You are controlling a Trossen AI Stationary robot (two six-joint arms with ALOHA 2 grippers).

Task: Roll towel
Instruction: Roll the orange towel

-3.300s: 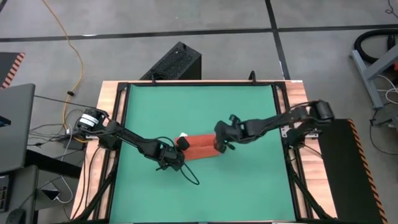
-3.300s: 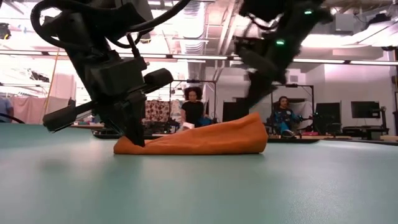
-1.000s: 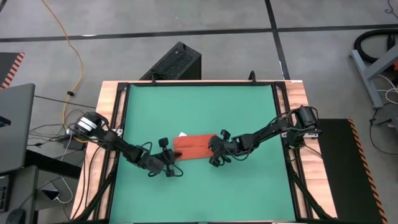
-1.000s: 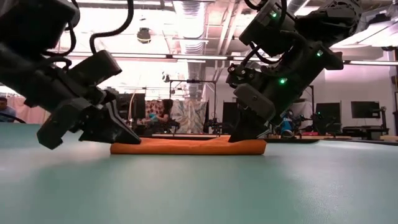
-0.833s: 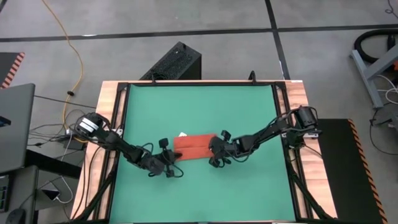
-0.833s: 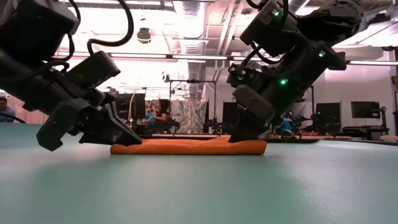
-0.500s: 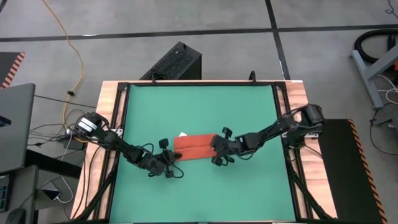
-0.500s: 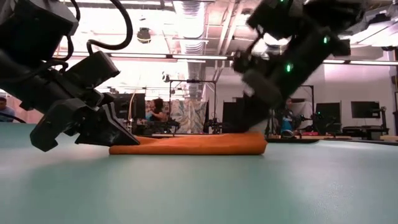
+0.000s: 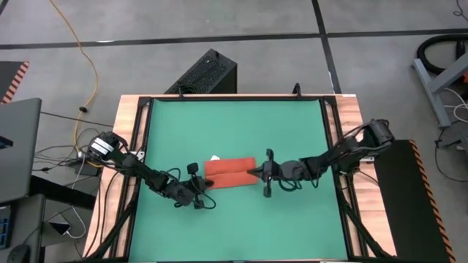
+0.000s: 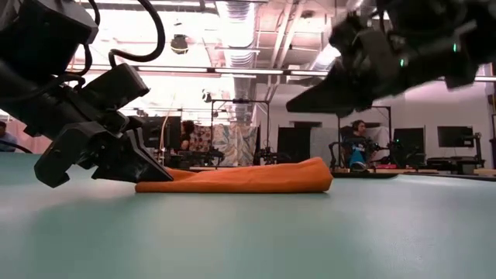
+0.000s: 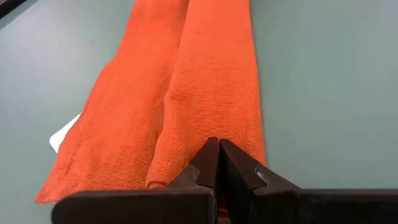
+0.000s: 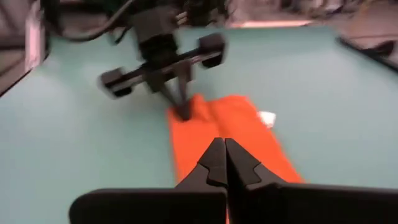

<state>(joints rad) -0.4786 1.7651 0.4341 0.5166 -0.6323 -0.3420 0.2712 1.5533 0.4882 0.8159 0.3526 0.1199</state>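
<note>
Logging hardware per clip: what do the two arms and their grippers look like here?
Both arms are dark, jointed, with black cables looped alongside. The left gripper and right gripper each end in two black, wedge-shaped jaws tapering to a point. Small green lights glow on the right arm.

You see a green table mat (image 9: pixel 234 131) framed by a wooden border (image 9: pixel 124 146). A black perforated box (image 9: pixel 205 73) stands on the floor behind the table. A yellow cable (image 9: pixel 77 44) trails across the floor. In the low view, a seated person (image 10: pixel 356 143) appears in the room beyond.
</note>
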